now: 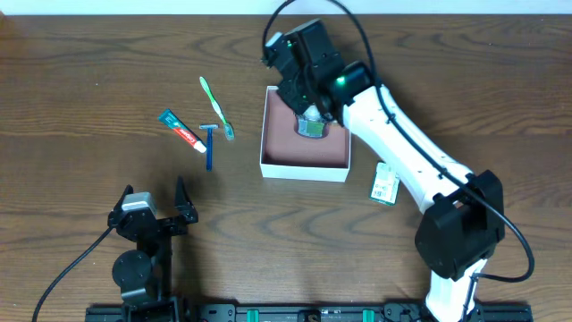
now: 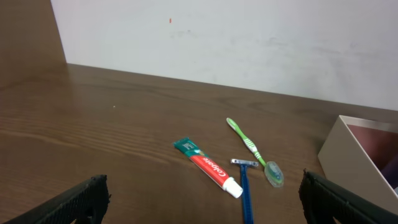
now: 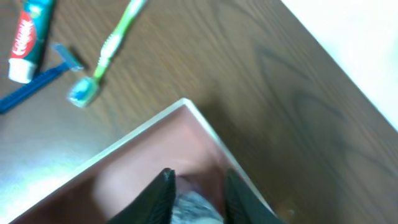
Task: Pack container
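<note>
The container (image 1: 277, 159) is a shallow square box with white walls and a pink-brown inside, at the table's middle; it also shows in the left wrist view (image 2: 339, 158) and the right wrist view (image 3: 134, 146). My right gripper (image 1: 312, 114) hangs over its far right part, fingers (image 3: 196, 186) nearly closed but empty, well above a small grey-green item (image 1: 313, 128) on the floor. My left gripper (image 1: 154, 210) is open and empty near the front left, well short of the toiletries.
A Colgate toothpaste tube (image 1: 181, 131), a blue razor (image 1: 210, 148) and a green toothbrush (image 1: 215, 107) lie left of the box. A small green-and-white packet (image 1: 385, 185) lies right of it, beside my right arm.
</note>
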Robot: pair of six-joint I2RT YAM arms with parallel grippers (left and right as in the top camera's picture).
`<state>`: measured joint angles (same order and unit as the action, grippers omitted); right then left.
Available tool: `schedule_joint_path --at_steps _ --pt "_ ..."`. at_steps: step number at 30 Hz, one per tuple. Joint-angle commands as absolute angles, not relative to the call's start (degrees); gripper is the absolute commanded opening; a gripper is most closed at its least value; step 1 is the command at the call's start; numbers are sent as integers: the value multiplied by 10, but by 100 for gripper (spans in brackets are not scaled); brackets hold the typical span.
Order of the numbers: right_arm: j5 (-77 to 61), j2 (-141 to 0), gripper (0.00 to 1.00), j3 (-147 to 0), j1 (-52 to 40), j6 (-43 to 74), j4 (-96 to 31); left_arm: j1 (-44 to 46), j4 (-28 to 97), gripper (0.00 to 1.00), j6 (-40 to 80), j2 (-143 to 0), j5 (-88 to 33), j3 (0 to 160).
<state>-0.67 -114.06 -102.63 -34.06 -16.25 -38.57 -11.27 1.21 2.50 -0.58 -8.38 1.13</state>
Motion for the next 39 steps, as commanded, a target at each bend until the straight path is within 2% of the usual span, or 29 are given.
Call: schedule_joint_path --at_steps 1,14,20,28,39 --pt "-20 -1126 21 -1042 -363 -168 -394 -116 34 98 15 -2 -90 2" --pt "-3 -1174 7 -1034 -360 -165 -413 -116 34 98 15 -2 -90 2" --pt "0 -1200 4 -1034 -360 -217 -428 -116 34 98 15 -2 -90 2" --pt "-5 -1204 1 -1034 -360 -322 -451 -116 34 98 15 -2 -90 2" --pt "-45 -1220 1 -1034 -361 -394 -425 -116 34 98 15 -2 -90 2"
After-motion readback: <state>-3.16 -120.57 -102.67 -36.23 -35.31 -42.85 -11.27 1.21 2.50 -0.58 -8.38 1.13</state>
